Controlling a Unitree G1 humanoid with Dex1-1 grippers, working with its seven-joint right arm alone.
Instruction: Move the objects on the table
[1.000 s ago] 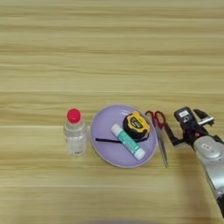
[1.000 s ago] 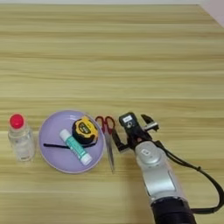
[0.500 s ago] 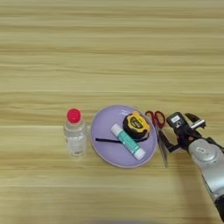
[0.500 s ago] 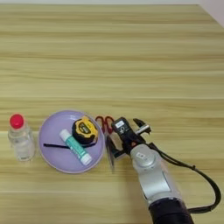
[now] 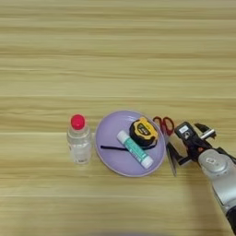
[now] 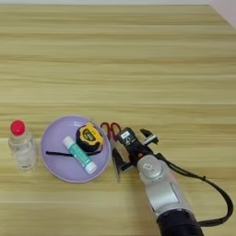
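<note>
glue stick: teal label, writing unreadable | end effector: over scissors, grip seemingly unclear, cannot tell

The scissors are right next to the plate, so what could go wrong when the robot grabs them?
The end effector is at the scissors, which lie against the purple plate. It might bump the plate and jostle the glue stick and tape measure. The thin blades could also slip free.

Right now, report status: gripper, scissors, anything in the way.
Right gripper low at the scissors, grip unconfirmed. Scissors flat on table, beside purple plate. Glue stick on plate with tape measure. Bottle well clear.
</note>
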